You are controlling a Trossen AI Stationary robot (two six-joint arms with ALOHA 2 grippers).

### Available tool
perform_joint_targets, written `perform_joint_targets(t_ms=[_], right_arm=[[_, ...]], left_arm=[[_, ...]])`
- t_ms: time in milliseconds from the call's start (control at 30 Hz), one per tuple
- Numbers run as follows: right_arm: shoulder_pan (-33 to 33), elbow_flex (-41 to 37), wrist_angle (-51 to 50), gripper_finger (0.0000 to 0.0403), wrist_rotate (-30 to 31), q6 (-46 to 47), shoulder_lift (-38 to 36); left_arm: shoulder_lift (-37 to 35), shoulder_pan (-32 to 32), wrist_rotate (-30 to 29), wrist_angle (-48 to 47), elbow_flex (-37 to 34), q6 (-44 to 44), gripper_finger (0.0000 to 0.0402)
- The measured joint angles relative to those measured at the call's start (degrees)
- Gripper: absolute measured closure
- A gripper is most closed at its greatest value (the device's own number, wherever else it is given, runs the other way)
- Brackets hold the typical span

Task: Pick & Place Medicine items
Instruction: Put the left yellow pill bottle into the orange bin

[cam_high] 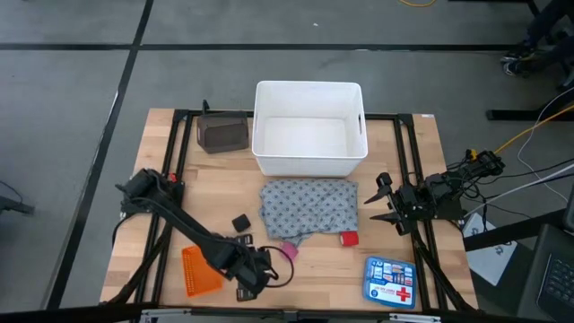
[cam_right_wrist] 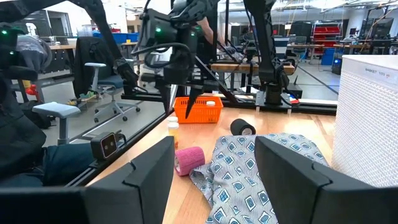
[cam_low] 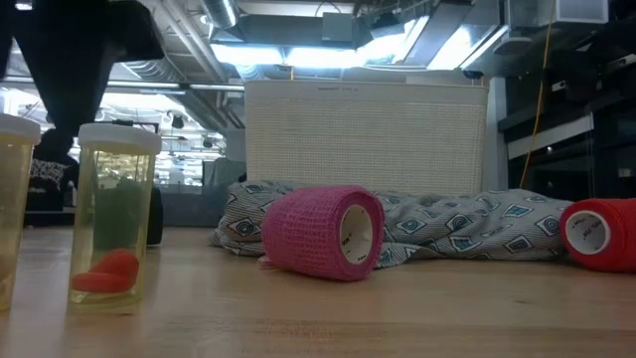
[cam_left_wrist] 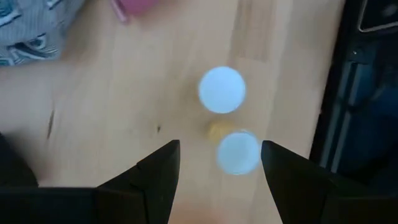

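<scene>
Two small clear vials with white round caps [cam_left_wrist: 222, 89] [cam_left_wrist: 238, 152] stand upright on the wood near the table's front; in the low view one [cam_low: 111, 214] holds a red piece. My left gripper [cam_left_wrist: 219, 149] is open and points down above them [cam_right_wrist: 180, 102], its fingers either side of the nearer cap, apart from it. A pink roll [cam_high: 289, 251], a red roll [cam_high: 348, 238] and a black roll [cam_high: 240, 222] lie around the grey patterned cloth [cam_high: 309, 208]. My right gripper [cam_high: 381, 202] is open and empty at the table's right side.
A white bin [cam_high: 309, 130] stands at the far middle, a dark container [cam_high: 222, 135] to its left. An orange basket [cam_high: 199, 269] sits at the front left, a blue first-aid box [cam_high: 390, 280] at the front right. Black frame rails [cam_high: 421, 179] run along both sides.
</scene>
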Motion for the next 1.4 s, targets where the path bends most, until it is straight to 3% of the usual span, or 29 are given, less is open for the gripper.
perform_joint_targets(t_ms=[233, 1033, 1400], right_arm=[[0.00, 0.00, 0.00, 0.0179, 0.00, 0.00, 0.00], [0.00, 0.00, 0.01, 0.0179, 0.00, 0.00, -0.01], [0.00, 0.00, 0.01, 0.0179, 0.00, 0.00, -0.01]], left_arm=[[0.15, -0.42, -0.12, -0.60, 2.60, 0.04, 0.0178], [0.42, -2.05, -3.03, -0.57, 1.14, -3.34, 0.0178], [3.90, -1.31, -0.96, -0.31, 1.42, -1.40, 0.0178]])
